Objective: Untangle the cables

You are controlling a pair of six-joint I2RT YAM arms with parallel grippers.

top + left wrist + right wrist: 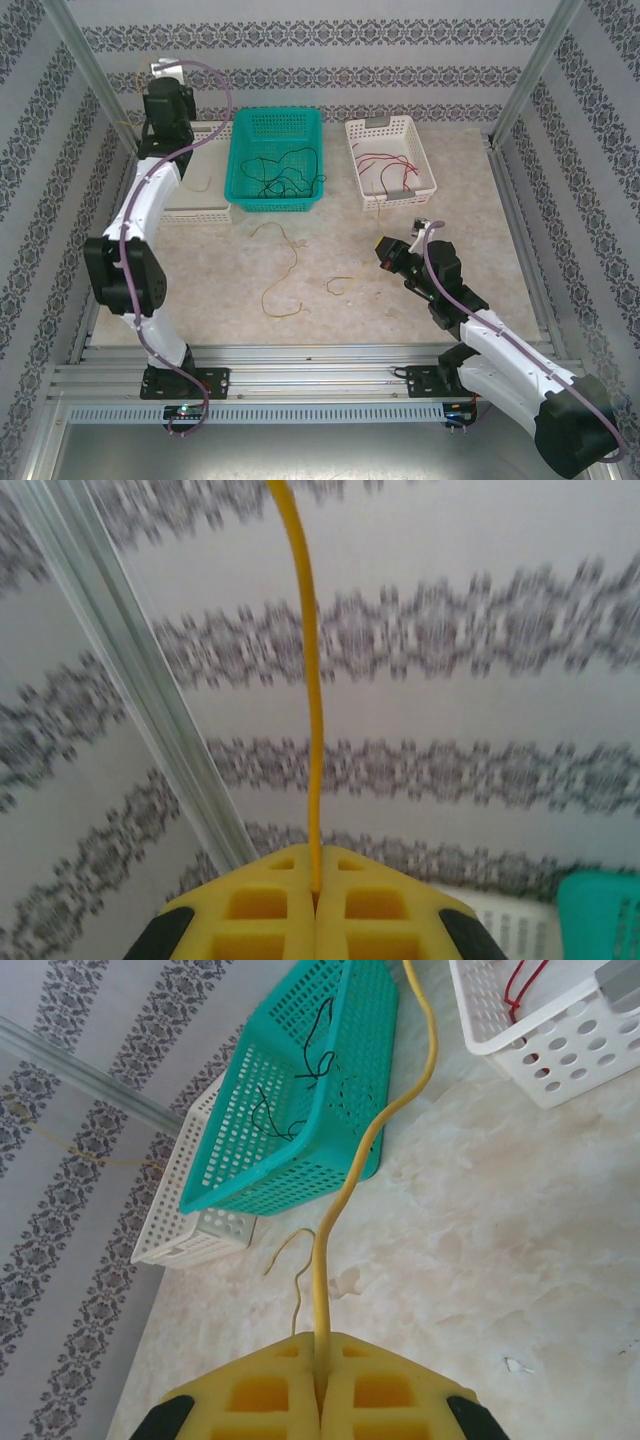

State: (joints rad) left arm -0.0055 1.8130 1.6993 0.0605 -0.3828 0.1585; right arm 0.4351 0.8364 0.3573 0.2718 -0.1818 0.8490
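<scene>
Three perforated plastic baskets stood on the marbled table (340, 330): one teal basket (275, 203) and two white baskets (395, 195). Thin black cables (285, 175) were coiled in the teal basket, and red cables (385, 165) lay in the right white one. The left gripper (316, 885), raised high by the back wall, was pinched on a yellow cable (312, 730). The right gripper (322, 1360), held low, was pinched on another (335, 1220).

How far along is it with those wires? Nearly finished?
Partway, I'd judge. Done: the red cables lie apart in the right white basket. In hand: the left hand pinches a yellow cable, and the right hand pinches a yellow strand. Left: a loose yellow wire on the table, and black cables bunched in the teal basket.
</scene>
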